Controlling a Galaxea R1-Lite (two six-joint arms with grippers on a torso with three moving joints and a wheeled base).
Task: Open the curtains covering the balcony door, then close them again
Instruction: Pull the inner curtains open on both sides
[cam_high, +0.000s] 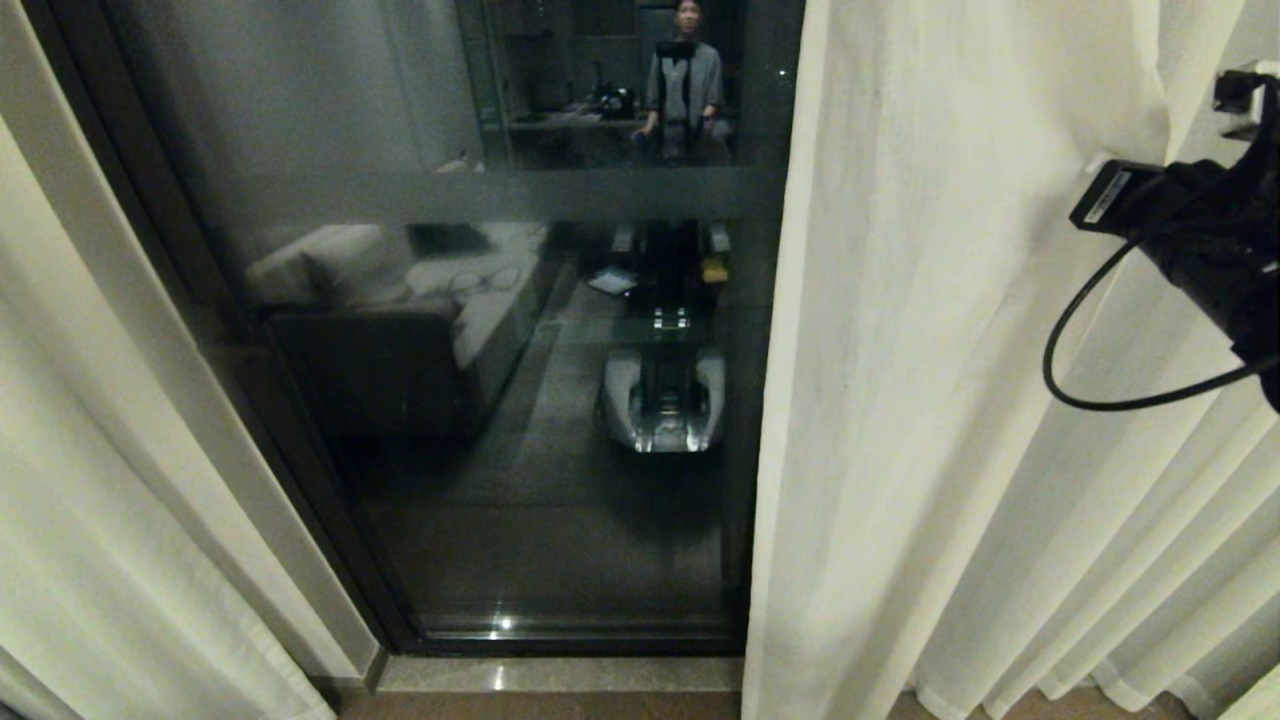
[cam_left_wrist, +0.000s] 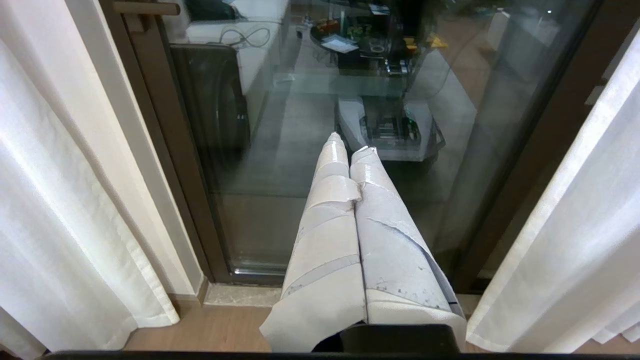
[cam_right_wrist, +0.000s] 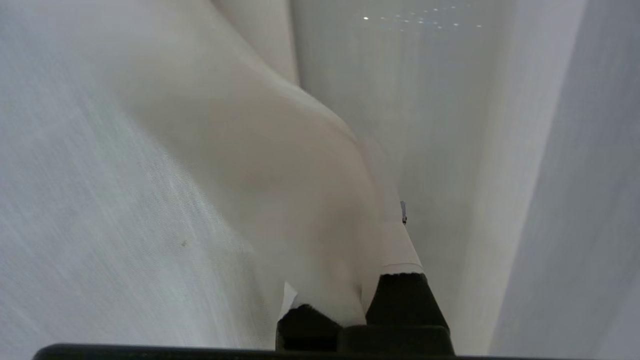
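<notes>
Closing comes next: your right gripper (cam_right_wrist: 350, 280), pinched shut, sits buried in the curtains (cam_high: 950, 350); drag them across the balcony door (cam_high: 500, 400).

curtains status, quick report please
Left gripper shut, empty, parked facing balcony door. Right gripper shut, buried in right curtains. Glass uncovered. Nothing in the way.

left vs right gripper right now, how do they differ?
The left gripper hangs free in front of the balcony door, touching nothing; the right gripper is buried in the folds of the curtains. The left holds nothing; the right is clamped on a fold of curtain fabric. Both are shut, with pale-wrapped fingers.
</notes>
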